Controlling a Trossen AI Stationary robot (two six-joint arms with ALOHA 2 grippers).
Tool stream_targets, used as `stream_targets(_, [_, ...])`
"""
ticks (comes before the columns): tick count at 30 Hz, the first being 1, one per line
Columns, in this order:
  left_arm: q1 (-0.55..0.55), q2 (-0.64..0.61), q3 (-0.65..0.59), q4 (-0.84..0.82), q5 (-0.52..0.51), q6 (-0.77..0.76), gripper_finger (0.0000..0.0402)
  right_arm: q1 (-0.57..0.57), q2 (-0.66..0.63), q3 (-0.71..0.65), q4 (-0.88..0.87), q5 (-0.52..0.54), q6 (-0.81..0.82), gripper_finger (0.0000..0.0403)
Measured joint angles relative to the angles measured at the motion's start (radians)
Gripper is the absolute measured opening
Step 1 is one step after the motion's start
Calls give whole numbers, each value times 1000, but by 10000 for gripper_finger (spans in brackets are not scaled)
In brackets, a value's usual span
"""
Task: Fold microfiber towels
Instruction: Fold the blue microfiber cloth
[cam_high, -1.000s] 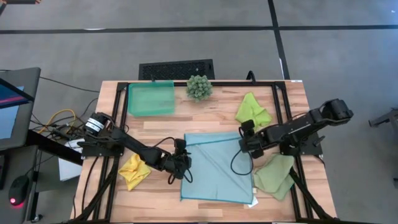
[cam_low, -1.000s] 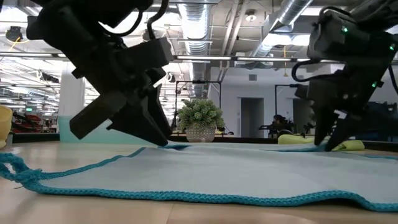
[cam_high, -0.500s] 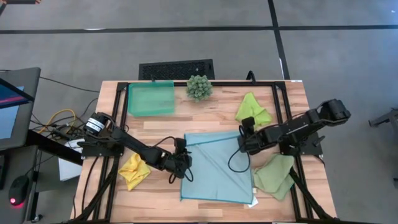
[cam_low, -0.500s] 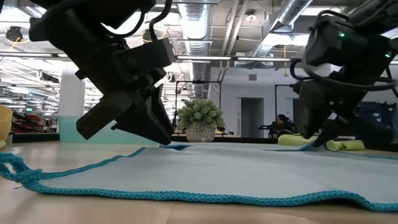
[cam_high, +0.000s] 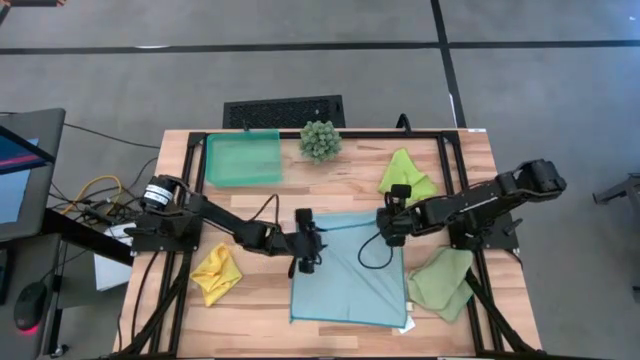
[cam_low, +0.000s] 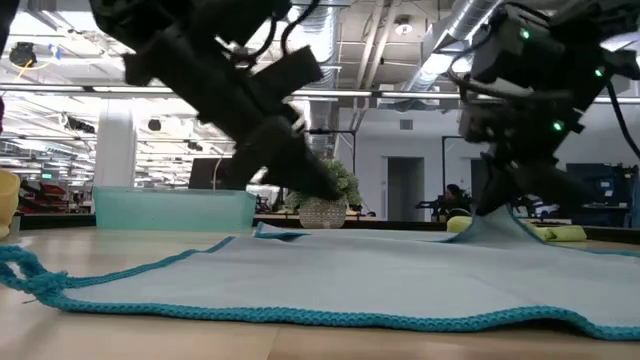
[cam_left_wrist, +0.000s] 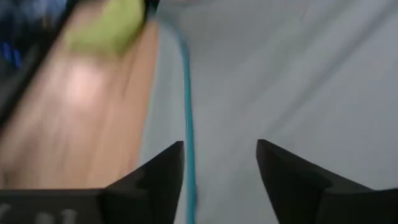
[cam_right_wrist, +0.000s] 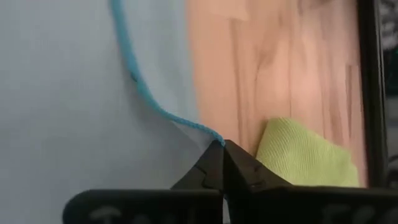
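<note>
A light blue towel (cam_high: 350, 270) with a teal hem lies spread on the middle of the table. My right gripper (cam_high: 386, 230) is shut on its far right corner. My left gripper (cam_high: 310, 248) stands open over the towel's left edge near the far left corner. In the left wrist view the teal hem (cam_left_wrist: 188, 124) runs between its fingers; I cannot tell whether they touch it. A yellow towel (cam_high: 215, 273) lies crumpled near left. A lime green towel (cam_high: 405, 178) lies far right and a pale sage one (cam_high: 442, 283) near right. My right gripper pinches the blue towel's teal-hemmed edge (cam_right_wrist: 208, 135) at the far right corner between its two shut fingers. The fingers slant down at it from the table's right side. That corner (cam_low: 497, 222) is raised off the table like a small tent, while the rest lies flat.
A teal tray (cam_high: 243, 158) stands at the far left and a spiky green plant (cam_high: 320, 140) at the far middle. A black frame (cam_high: 455, 170) runs along the table's far edge and sides. Bare wood shows between the tray and the blue towel.
My right gripper has shut on the blue towel's far right corner and lifted it a little off the table, rolling as it went. My left gripper has moved from the towel's left edge toward the table's right and far side and risen slightly.
</note>
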Motion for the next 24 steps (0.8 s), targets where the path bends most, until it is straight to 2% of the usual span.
stream_targets(3, [16, 50, 2, 171, 18, 159, 230, 14, -27, 14, -2, -6, 57, 6])
stream_targets(5, [28, 100, 26, 273, 2, 202, 241, 22, -39, 29, 31, -11, 79, 8])
stream_targets(7, [41, 174, 82, 351, -43, 215, 246, 29, -64, 37, 36, -11, 99, 12])
stream_targets(11, [56, 323, 227, 380, -175, 273, 248, 46, -116, 56, 75, -24, 107, 13])
stream_targets(13, [57, 383, 312, 377, -246, 302, 248, 55, -143, 59, 78, -25, 117, 8])
stream_targets(19, [52, 517, 524, 345, -363, 323, 248, 95, -209, 58, 49, -24, 141, 12])
stream_targets(24, [48, 533, 616, 92, -543, 246, 236, 134, -224, 58, 10, -22, 185, 15])
